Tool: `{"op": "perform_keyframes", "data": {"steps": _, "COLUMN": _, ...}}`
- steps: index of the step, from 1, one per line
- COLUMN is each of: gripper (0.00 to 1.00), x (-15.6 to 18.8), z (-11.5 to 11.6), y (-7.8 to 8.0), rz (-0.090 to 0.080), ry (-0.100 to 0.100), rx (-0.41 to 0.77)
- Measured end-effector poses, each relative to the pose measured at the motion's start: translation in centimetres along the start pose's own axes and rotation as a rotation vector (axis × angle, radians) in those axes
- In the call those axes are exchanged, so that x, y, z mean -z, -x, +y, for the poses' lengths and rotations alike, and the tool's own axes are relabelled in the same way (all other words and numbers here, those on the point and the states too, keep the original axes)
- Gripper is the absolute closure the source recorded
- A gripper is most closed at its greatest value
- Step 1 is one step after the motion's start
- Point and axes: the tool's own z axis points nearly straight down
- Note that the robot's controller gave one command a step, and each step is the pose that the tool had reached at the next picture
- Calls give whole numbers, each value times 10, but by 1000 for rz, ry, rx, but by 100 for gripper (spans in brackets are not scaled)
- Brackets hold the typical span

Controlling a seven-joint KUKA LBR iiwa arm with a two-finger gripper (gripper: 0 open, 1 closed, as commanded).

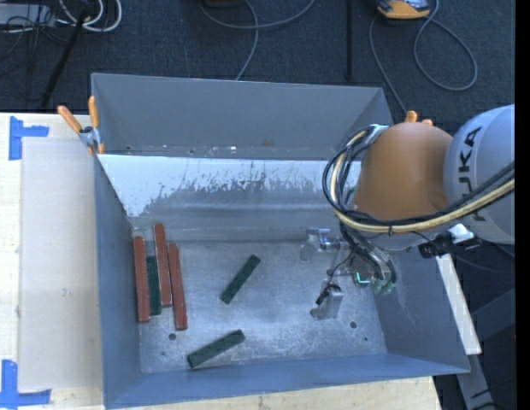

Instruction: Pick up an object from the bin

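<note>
end effector [327, 300] of mine hangs low over bare floor in the right part of the grey bin [248, 135], under the orange wrist cover [400, 173]; whether it is open or closed i cannot tell, and i see nothing gripped in it

nearest the front wall lies a dark green bar [215, 348], slanted, well apart from me to the left; further in, near the middle of the floor, a second dark green bar [240, 278] lies tilted the other way, the closest thing to me but not touching; against the left side, a row of reddish-brown sticks [160, 276] runs front to back with a dark strip [152, 286] tucked among them

by my reckoning the pick is not yet made: every bar rests on the floor, so choosing one, closing on it and lifting are all left
</note>
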Motion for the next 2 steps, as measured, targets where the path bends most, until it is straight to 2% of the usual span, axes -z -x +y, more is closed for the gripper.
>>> {"op": "perform_keyframes", "data": {"steps": 1, "gripper": 0, "x": -102, "z": 4, "y": 13, "rz": -2, "ry": 1, "rx": -221}}
{"op": "perform_keyframes", "data": {"steps": 2, "gripper": 0, "x": -104, "z": 104, "y": 58, "rz": -11, "ry": 6, "rx": -214}}
